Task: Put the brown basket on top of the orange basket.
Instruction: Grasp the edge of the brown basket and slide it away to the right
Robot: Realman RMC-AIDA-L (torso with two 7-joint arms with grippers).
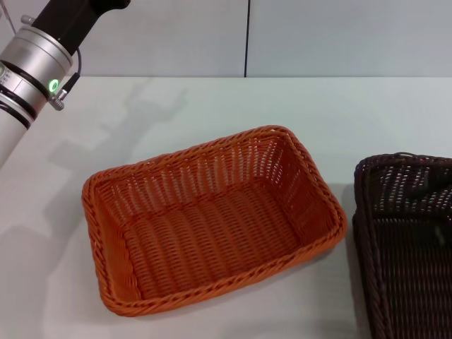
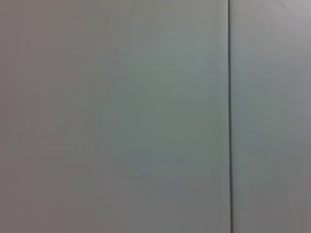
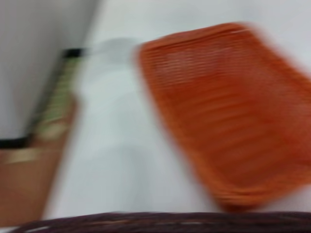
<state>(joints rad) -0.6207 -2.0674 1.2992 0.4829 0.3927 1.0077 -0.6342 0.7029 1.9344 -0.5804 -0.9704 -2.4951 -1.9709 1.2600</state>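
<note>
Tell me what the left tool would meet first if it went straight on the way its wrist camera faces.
Judging by the left wrist view, only a plain grey wall panel with a dark vertical seam; nothing stands before it, though depth is unclear.

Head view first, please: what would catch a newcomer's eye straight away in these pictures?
The orange basket draws the eye, empty and open in the middle of the white table. The brown basket sits apart on the robot's right, cut by the picture's edge. The left arm is raised at the far left, a green light glowing on it.
</note>
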